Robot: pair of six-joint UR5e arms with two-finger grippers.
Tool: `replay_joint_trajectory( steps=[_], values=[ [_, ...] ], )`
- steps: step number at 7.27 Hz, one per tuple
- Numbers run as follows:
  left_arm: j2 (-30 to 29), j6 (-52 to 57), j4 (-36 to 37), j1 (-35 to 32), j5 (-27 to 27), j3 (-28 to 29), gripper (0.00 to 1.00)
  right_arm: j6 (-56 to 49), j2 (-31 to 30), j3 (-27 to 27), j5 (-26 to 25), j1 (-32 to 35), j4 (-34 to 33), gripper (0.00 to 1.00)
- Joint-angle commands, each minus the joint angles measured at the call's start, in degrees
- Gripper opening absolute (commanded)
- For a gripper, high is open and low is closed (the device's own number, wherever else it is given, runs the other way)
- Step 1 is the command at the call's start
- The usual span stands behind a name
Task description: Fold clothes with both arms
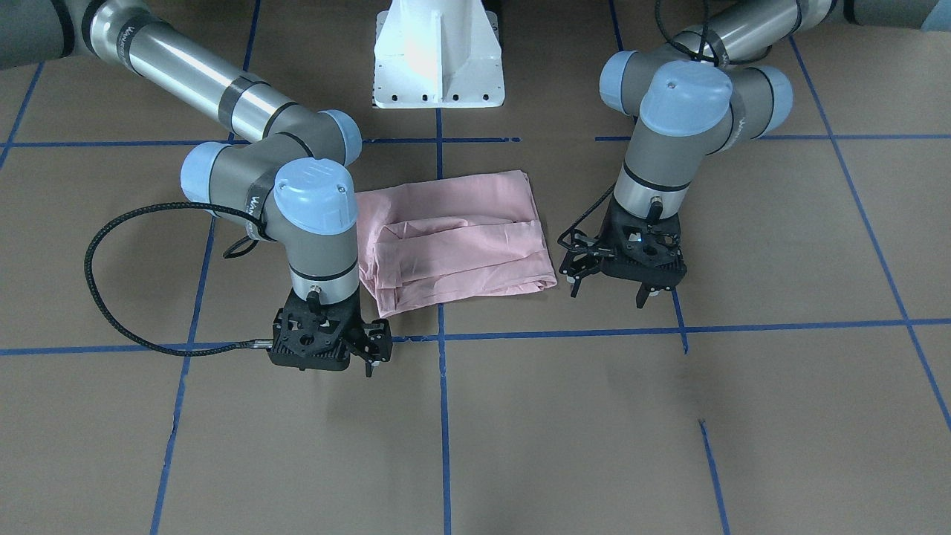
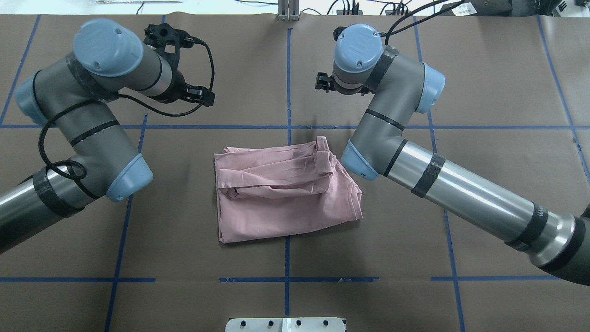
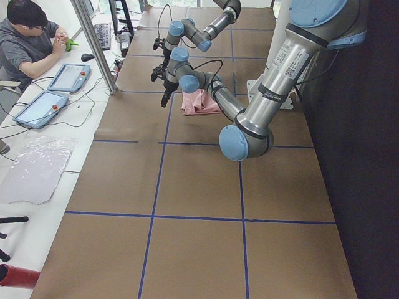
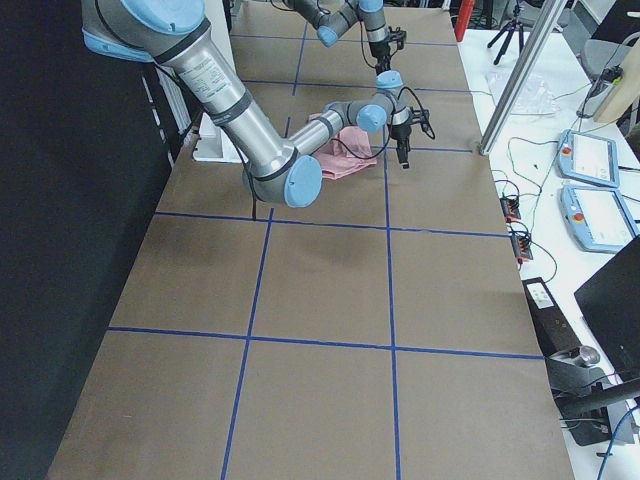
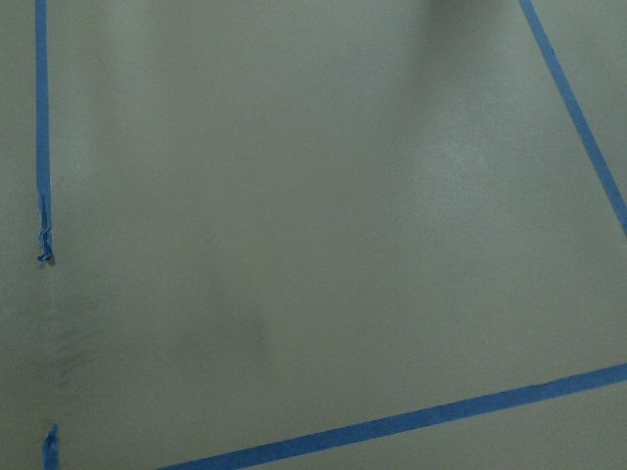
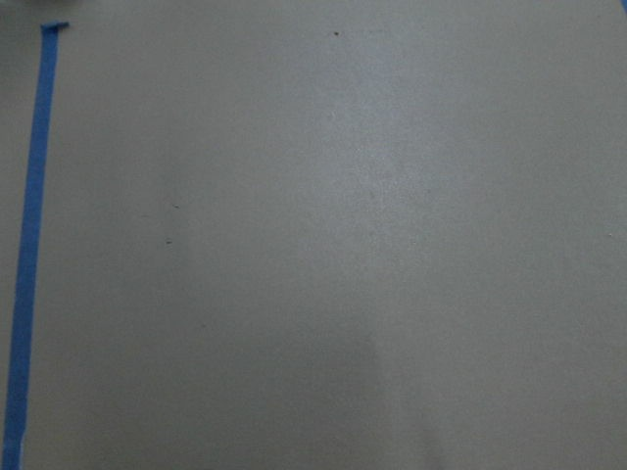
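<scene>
the pale pink t-shirt (image 2: pixel 286 193) lies folded into a rumpled, roughly rectangular bundle at the middle of the brown counter (image 2: pixel 484 69), across the central one of the blue tape lines (image 2: pixel 288 69) and a little way out from the white pedestal (image 1: pixel 438 59) at the robot's edge.

the black two-fingered left hand (image 1: pixel 607 293) hangs over bare counter off the shirt's left side, apart from the cloth and slightly further toward the operators' edge. its two prongs stand spread, with nothing between them.

the black two-fingered right hand (image 1: pixel 369 364) hangs just beside the shirt's right corner on the operators' side, over a tape line, not touching the cloth. its two prongs stand spread too.

both wrist views show only bare counter and tape.
</scene>
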Motion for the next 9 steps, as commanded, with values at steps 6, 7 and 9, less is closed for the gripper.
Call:
replay_joint_trajectory(
  steps=[6, 7, 9],
  values=[
    [6.44, 10.26, 1.07, -2.75, -0.20, -9.53, 1.00, -22.92, -18.41, 24.83, 16.62, 13.14, -9.98, 1.00],
    [9.60, 14.75, 1.08, -5.65, -2.47, -10.86, 1.00, -30.48, -23.60, 27.83, 20.22, 17.70, -10.07, 1.00],
    [15.57, 33.59, 1.08, -17.83, -10.71, -11.57, 1.00, -50.74, -33.45, 29.00, 28.83, 30.59, -10.16, 1.00]
  ],
)
